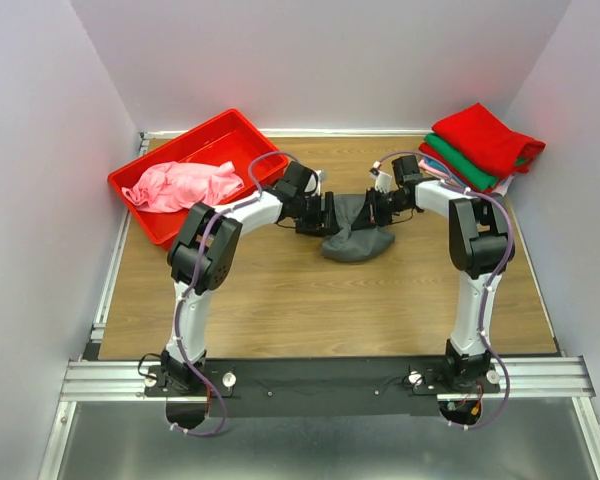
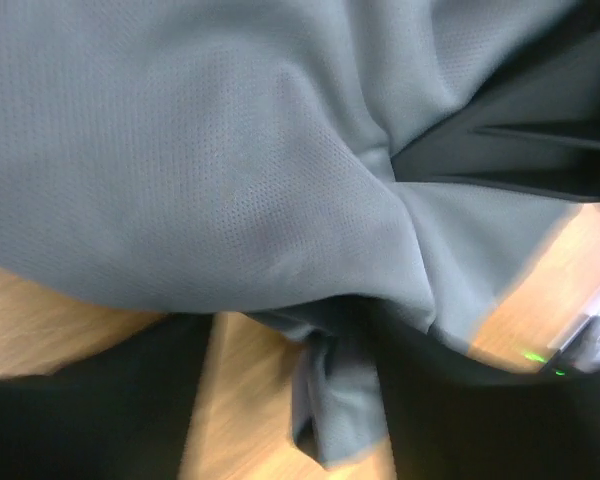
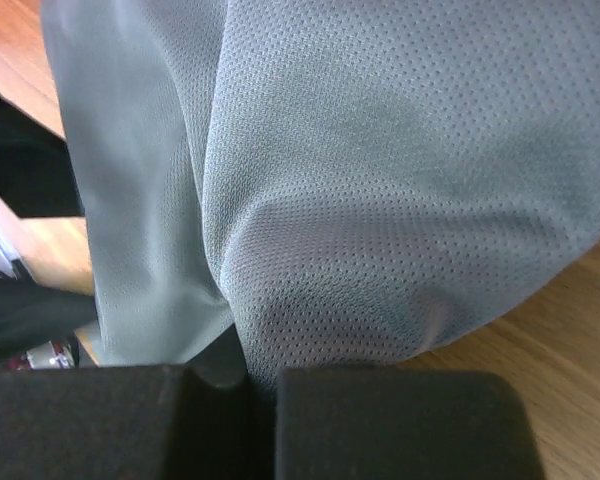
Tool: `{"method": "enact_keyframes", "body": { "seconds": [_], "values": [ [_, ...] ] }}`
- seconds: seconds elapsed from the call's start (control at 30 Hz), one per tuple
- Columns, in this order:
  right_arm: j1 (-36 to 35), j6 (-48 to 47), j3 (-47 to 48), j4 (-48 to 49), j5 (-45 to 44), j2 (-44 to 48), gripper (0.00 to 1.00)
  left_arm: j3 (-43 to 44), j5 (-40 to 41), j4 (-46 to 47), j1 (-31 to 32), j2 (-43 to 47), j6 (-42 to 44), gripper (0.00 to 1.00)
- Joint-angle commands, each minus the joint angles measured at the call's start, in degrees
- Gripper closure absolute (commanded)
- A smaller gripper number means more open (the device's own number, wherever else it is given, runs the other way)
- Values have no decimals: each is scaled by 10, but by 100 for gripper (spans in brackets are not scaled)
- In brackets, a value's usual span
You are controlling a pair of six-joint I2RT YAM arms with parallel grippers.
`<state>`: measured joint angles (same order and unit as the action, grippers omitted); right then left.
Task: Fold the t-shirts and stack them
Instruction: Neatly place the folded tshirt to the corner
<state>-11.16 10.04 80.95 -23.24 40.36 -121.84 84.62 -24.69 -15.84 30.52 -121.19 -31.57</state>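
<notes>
Wooden worktop [image 1: 280, 300]: right tool [image 3: 262, 385] pinches the dark grey t-shirt [image 1: 358, 240], left tool [image 2: 280, 395] spread around a fold; red bin [image 1: 242, 128] holds pink t-shirt [image 1: 180, 185].

The dark grey t-shirt [image 1: 358, 242] had a fine dotted mesh weave, the pink t-shirt [image 1: 180, 185] lay in a bright red bin [image 1: 225, 135], a red t-shirt [image 1: 485, 138] topped a green t-shirt [image 1: 460, 163], and the bench [image 1: 280, 300] was brown wood-grain.

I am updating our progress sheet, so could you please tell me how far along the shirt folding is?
Done: a folded stack sits back right. In hand: the dark grey t-shirt, bunched mid-table, right gripper shut on it, left gripper open against it. Left: folding it, plus the pink t-shirt in the red bin.
</notes>
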Motion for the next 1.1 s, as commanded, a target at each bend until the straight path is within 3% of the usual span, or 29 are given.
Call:
{"method": "enact_keyframes", "body": {
  "seconds": [0.0,0.03,0.1,0.43,1.07],
  "values": [
    [-4,3,10,-22,-48,19,99,0,25,-21,2,17,9,18],
    [-4,6,12,-23,-55,23,99,0,29,-22,2,24,10,7],
    [-4,12,23,-25,-70,41,99,-1,32,-26,2,32,11,3],
    [11,13,85,-71,-148,78,99,-34,41,-34,-7,103,20,2],
    [61,17,465,-177,-258,-80,99,-168,50,3,-30,182,9,2]
  ]
}}
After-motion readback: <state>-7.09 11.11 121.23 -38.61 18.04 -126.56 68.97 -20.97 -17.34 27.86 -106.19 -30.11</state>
